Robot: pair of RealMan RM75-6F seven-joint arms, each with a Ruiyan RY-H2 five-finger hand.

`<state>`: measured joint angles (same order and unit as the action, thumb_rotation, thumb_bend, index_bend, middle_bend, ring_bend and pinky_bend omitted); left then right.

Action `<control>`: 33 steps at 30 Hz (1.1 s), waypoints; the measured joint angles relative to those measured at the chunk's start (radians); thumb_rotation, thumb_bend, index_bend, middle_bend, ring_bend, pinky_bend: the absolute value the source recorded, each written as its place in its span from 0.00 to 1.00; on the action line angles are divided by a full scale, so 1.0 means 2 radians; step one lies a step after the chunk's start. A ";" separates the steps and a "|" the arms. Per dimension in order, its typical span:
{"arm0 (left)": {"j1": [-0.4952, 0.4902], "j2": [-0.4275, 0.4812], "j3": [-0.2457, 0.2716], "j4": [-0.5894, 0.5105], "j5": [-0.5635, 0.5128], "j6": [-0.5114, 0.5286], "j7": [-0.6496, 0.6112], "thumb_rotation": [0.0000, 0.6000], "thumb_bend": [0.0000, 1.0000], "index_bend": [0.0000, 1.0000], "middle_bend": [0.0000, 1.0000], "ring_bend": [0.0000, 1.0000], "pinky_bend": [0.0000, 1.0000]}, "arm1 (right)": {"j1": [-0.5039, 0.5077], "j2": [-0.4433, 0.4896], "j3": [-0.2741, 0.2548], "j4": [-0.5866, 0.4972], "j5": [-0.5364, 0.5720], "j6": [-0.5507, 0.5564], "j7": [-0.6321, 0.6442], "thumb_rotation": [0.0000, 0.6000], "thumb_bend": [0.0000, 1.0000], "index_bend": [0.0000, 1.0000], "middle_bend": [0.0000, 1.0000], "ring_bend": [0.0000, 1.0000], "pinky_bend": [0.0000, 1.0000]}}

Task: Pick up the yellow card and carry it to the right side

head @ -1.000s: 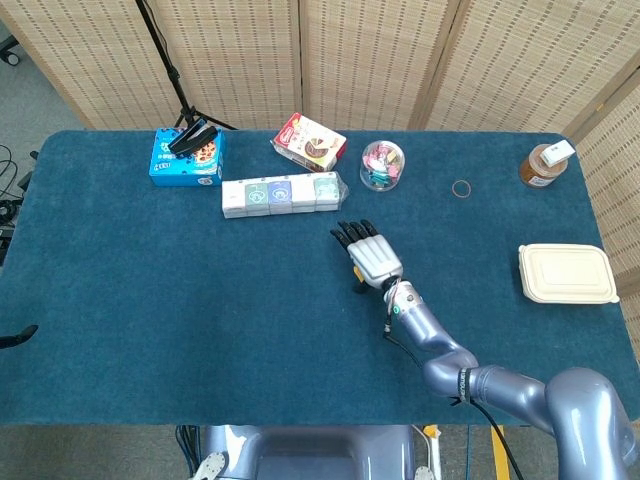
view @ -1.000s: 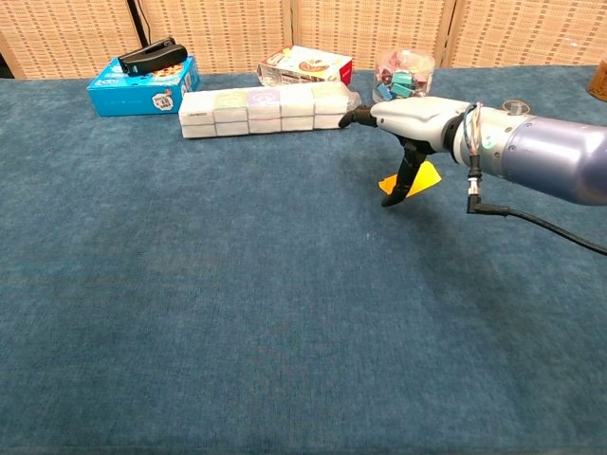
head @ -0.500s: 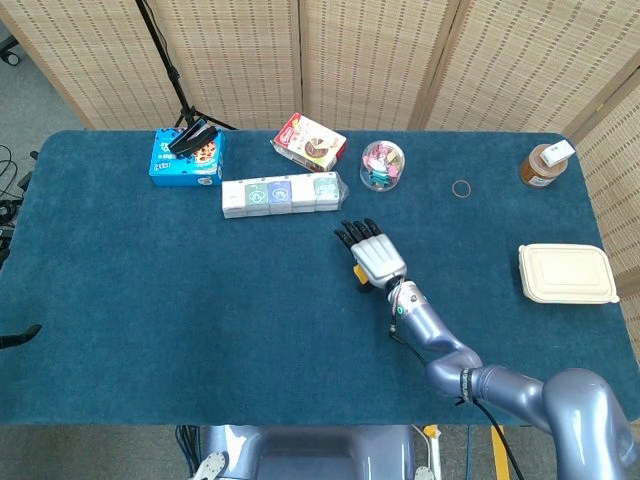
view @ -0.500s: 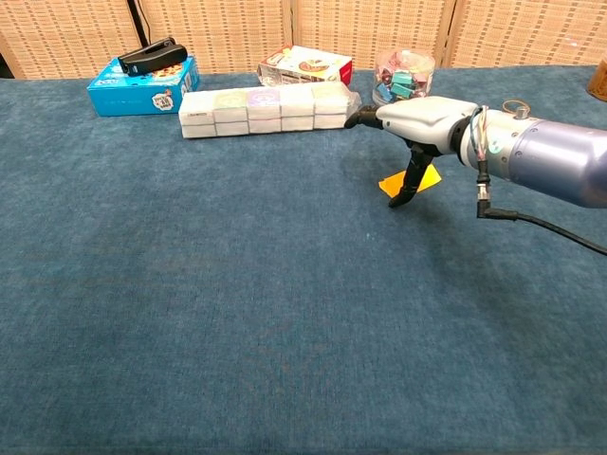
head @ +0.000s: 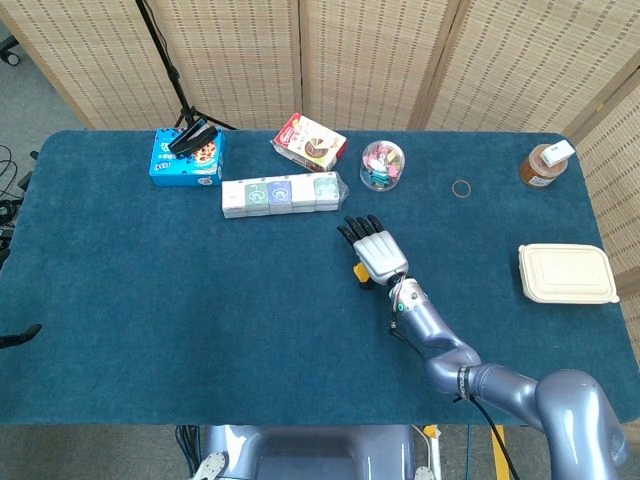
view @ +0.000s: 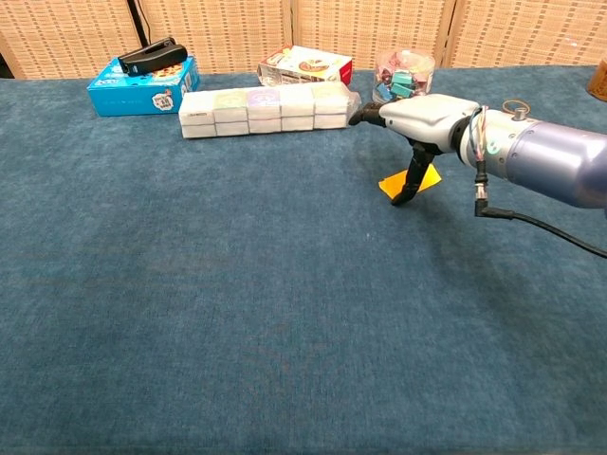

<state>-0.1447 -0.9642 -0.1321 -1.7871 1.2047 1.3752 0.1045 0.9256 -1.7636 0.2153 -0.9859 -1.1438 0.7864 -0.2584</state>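
Note:
The yellow card (view: 427, 177) lies flat on the blue table (view: 237, 313), right of centre. In the head view only a sliver of the yellow card (head: 360, 272) shows beside the hand. My right hand (view: 422, 114) hovers over it, palm down, fingers stretched out flat toward the back. Its thumb (view: 410, 185) points straight down and its tip meets the card's front edge. Seen from the head, my right hand (head: 378, 255) covers most of the card. Nothing is gripped. My left hand's fingertips show at the left edge of the head view.
A row of white boxes (head: 282, 194) lies just behind and left of the hand. Further back are a blue box with a black stapler (head: 186, 158), a red-white box (head: 310, 141) and a jar of clips (head: 382, 164). A beige lidded container (head: 566, 272) sits at the right edge.
My right hand has drifted a little to the right and toward the back over the card. The card itself has stayed where it was.

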 measured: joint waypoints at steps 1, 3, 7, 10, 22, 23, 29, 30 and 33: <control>0.000 0.000 0.000 0.000 0.000 0.000 0.000 1.00 0.00 0.00 0.00 0.00 0.00 | 0.000 -0.004 0.000 0.006 -0.002 0.003 -0.001 1.00 0.00 0.00 0.00 0.00 0.00; 0.000 0.000 0.000 0.001 -0.001 -0.001 -0.001 1.00 0.00 0.00 0.00 0.00 0.00 | 0.000 -0.009 0.001 0.017 -0.005 0.010 -0.001 1.00 0.00 0.00 0.00 0.00 0.00; 0.000 0.001 -0.001 0.001 -0.001 -0.001 -0.002 1.00 0.00 0.00 0.00 0.00 0.00 | 0.000 -0.020 0.003 0.036 -0.016 0.030 0.002 1.00 0.00 0.00 0.00 0.00 0.00; 0.000 0.001 0.000 0.001 -0.001 -0.001 -0.002 1.00 0.00 0.00 0.00 0.00 0.00 | 0.000 -0.024 0.006 0.042 -0.027 0.045 0.009 1.00 0.00 0.00 0.00 0.00 0.00; 0.000 0.001 0.000 0.000 0.000 0.001 -0.003 1.00 0.00 0.00 0.00 0.00 0.00 | -0.007 -0.007 0.004 0.015 -0.050 0.060 0.022 1.00 0.00 0.09 0.00 0.00 0.00; 0.000 0.001 0.000 0.000 0.001 0.001 -0.003 1.00 0.00 0.00 0.00 0.00 0.00 | -0.007 -0.005 0.003 0.012 -0.050 0.058 0.021 1.00 0.00 0.10 0.00 0.00 0.00; 0.001 0.001 0.000 0.000 0.001 0.001 -0.004 1.00 0.00 0.00 0.00 0.00 0.00 | -0.008 0.015 0.000 -0.022 -0.041 0.026 0.022 1.00 0.00 0.12 0.00 0.00 0.00; 0.001 0.002 0.000 0.000 0.001 0.000 -0.004 1.00 0.00 0.00 0.00 0.00 0.00 | -0.008 0.019 -0.001 -0.028 -0.039 0.023 0.020 1.00 0.00 0.12 0.00 0.00 0.00; 0.000 0.002 0.001 0.000 0.002 0.000 -0.004 1.00 0.00 0.00 0.00 0.00 0.00 | -0.010 0.024 -0.005 -0.040 -0.037 0.019 0.012 1.00 0.00 0.13 0.00 0.00 0.00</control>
<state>-0.1440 -0.9609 -0.1301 -1.7871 1.2092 1.3749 0.0967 0.9050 -1.7154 0.2048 -1.0657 -1.2186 0.8249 -0.2350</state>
